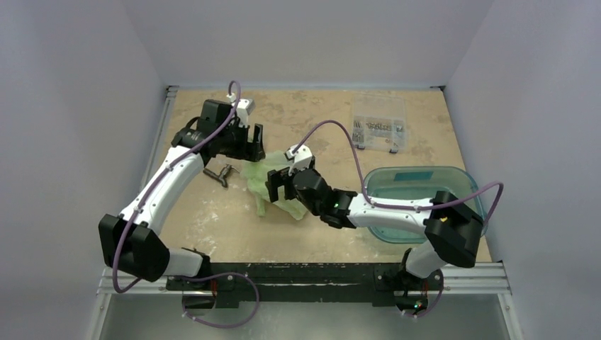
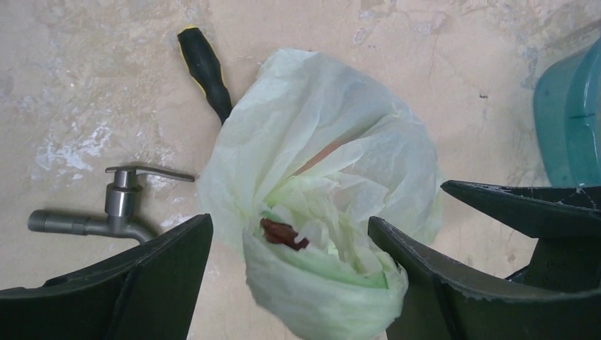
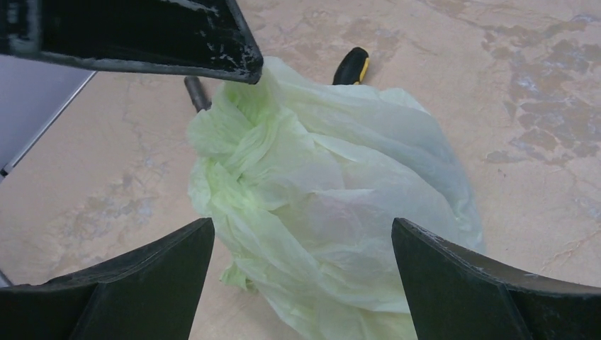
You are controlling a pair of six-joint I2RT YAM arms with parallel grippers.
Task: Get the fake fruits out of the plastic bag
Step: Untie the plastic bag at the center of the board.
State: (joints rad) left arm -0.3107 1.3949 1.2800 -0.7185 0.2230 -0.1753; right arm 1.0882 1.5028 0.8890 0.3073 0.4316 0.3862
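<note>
The pale-green plastic bag (image 1: 273,185) lies crumpled mid-table between both grippers. In the left wrist view the bag (image 2: 319,163) has its mouth gathered upward, and a small dark red piece (image 2: 283,234) shows inside. A faint pink shade shows through the bag (image 3: 333,205) in the right wrist view. No other fruit shows. My left gripper (image 1: 249,150) (image 2: 289,237) is open, with its fingers on either side of the bag's mouth. My right gripper (image 1: 280,188) (image 3: 303,237) is open and straddles the bag's near side.
A black-and-yellow screwdriver (image 2: 205,71) and a metal tap (image 2: 113,209) lie just left of the bag. A teal see-through tub (image 1: 425,202) stands at the right. A clear compartment box (image 1: 379,122) sits at the back right. Grey walls enclose the table.
</note>
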